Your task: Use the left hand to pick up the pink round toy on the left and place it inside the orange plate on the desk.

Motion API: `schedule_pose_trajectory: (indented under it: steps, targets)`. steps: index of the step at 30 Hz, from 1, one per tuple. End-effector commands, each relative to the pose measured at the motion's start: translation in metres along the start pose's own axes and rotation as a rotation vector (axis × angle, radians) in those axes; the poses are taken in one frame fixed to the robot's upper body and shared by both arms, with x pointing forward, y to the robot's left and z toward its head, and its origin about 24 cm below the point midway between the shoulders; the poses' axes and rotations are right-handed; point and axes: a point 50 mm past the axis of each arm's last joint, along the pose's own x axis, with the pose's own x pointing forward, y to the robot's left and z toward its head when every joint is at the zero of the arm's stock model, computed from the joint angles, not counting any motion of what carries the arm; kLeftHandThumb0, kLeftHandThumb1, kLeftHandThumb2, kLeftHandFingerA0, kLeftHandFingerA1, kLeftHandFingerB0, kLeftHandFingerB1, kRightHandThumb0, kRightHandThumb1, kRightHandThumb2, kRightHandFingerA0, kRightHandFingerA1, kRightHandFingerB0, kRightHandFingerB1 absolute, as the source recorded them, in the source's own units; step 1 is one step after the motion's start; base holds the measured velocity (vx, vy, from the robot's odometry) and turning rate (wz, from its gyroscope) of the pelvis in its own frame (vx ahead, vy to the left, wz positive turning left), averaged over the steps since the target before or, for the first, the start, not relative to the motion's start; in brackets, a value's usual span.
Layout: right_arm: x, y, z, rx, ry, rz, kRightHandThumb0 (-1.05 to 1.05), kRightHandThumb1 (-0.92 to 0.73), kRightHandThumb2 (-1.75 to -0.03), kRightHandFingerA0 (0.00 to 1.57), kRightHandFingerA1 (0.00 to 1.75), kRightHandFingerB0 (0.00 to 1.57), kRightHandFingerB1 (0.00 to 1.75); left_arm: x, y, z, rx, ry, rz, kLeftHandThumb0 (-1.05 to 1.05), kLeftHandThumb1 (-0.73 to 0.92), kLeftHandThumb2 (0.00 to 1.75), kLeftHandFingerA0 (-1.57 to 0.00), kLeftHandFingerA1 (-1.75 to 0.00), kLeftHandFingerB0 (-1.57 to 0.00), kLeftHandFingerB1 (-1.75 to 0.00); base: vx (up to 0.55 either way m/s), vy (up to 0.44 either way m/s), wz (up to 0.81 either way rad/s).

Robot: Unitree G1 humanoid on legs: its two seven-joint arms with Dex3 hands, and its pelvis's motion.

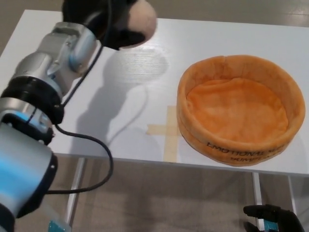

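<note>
The left hand (104, 19) is closed around the pink round toy (142, 21), holding it clear above the white tabletop (145, 87). The toy bulges from the hand's right side, left of the orange plate (240, 111).

Single head view, looking steeply down on white desk (203, 38), close range.

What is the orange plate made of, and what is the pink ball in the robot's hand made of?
The orange plate looks like soft plush fabric: its thick rim is puffy, wrinkled and seamed, with a fuzzy matte surface. The pink round toy, held in the left hand, seems soft and matte too, maybe plush or foam; it is blurred, so I can't be sure.
</note>
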Motion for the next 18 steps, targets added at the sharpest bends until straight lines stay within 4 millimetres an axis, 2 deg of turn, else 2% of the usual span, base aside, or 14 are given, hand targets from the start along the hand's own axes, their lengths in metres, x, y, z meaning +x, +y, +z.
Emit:
schedule_pose_trajectory:
  steps: [1,2,4,6,7,8,9,10,11,14,15,16,17,18]
  targets:
    - [-0.001,0.002,-0.005,0.019,0.016,0.004,-0.3,-0.59,-0.57,0.75,0.66,0.7,0.5,0.012,0.0,0.039,-0.02,-0.141,0.032,-0.28,0.7,0.62,-0.72,-1.61,-0.83,-0.61,0.0,0.0,0.0]
    - [-0.001,0.002,-0.005,0.021,0.019,0.006,-0.28,-0.59,-0.57,0.76,0.71,0.7,0.5,0.014,-0.003,0.05,-0.025,-0.169,0.029,-0.27,0.68,0.62,-0.72,-1.59,-0.84,-0.65,0.0,0.0,0.0]
    - [-0.001,0.002,-0.005,0.023,0.022,0.008,-0.28,-0.59,-0.57,0.76,0.71,0.7,0.5,0.017,-0.007,0.064,-0.032,-0.199,0.025,-0.27,0.68,0.62,-0.72,-1.59,-0.84,-0.65,0.0,0.0,0.0]
    - [-0.001,0.003,-0.005,0.018,0.026,0.01,-0.29,-0.6,-0.58,0.74,0.68,0.69,0.49,0.017,-0.008,0.071,-0.046,-0.226,0.032,-0.27,0.65,0.62,-0.74,-1.56,-0.87,-0.63,0.0,0.0,0.0]
    - [-0.001,0.003,-0.005,0.017,0.024,0.011,-0.29,-0.59,-0.57,0.75,0.69,0.7,0.51,0.018,-0.01,0.078,-0.058,-0.244,0.034,-0.3,0.65,0.62,-0.79,-1.54,-0.86,-0.53,0.0,0.0,0.0]
    - [-0.001,0.003,-0.005,0.018,0.019,0.011,-0.29,-0.59,-0.57,0.75,0.69,0.7,0.51,0.019,-0.012,0.085,-0.067,-0.256,0.033,-0.3,0.65,0.62,-0.79,-1.54,-0.86,-0.53,0.0,0.0,0.0]
    - [-0.001,0.003,-0.004,0.018,0.018,0.012,-0.29,-0.59,-0.57,0.75,0.69,0.71,0.51,0.019,-0.016,0.099,-0.075,-0.294,0.03,-0.27,0.68,0.63,-0.77,-1.53,-0.85,-0.84,0.0,0.0,0.0]
    - [-0.001,0.003,-0.004,0.018,0.018,0.012,-0.29,-0.59,-0.57,0.75,0.69,0.71,0.51,0.019,-0.017,0.103,-0.077,-0.304,0.029,-0.27,0.68,0.63,-0.77,-1.53,-0.85,-0.84,0.0,0.0,0.0]
    - [-0.001,0.003,-0.004,0.025,0.022,0.008,-0.29,-0.58,-0.57,0.76,0.7,0.72,0.51,0.018,-0.021,0.112,-0.085,-0.331,0.018,-0.3,0.65,0.62,-0.84,-1.44,-0.86,-0.55,0.0,0.0,0.0]
    - [-0.001,0.003,-0.003,0.028,0.023,0.01,-0.3,-0.58,-0.57,0.74,0.69,0.7,0.5,0.016,-0.026,0.123,-0.097,-0.364,0.013,-0.36,0.68,0.63,-0.87,-1.46,-0.86,-0.52,0.0,0.0,0.0]
    - [-0.001,0.004,-0.003,0.029,0.021,0.011,-0.3,-0.59,-0.57,0.74,0.67,0.71,0.51,0.015,-0.029,0.128,-0.1,-0.382,0.007,-0.37,0.59,0.92,-0.97,-1.2,-0.74,-0.66,0.0,0.0,0.0]
    - [-0.001,0.004,-0.003,0.029,0.019,0.012,-0.3,-0.59,-0.57,0.74,0.67,0.71,0.51,0.013,-0.031,0.131,-0.101,-0.394,0.003,-0.37,0.59,0.92,-0.97,-1.2,-0.74,-0.66,0.0,0.0,0.0]
    - [-0.001,0.004,-0.003,0.028,0.017,0.012,-0.29,-0.58,-0.57,0.75,0.69,0.72,0.52,0.011,-0.035,0.135,-0.106,-0.412,-0.002,-0.28,0.69,0.63,-0.83,-1.46,-0.88,-0.58,0.0,0.0,0.0]
    - [-0.001,0.004,-0.003,0.03,0.017,0.012,-0.29,-0.58,-0.57,0.75,0.7,0.72,0.52,0.008,-0.039,0.14,-0.109,-0.436,-0.004,-0.28,0.68,0.62,-0.82,-1.42,-0.87,-0.54,0.0,0.0,0.0]
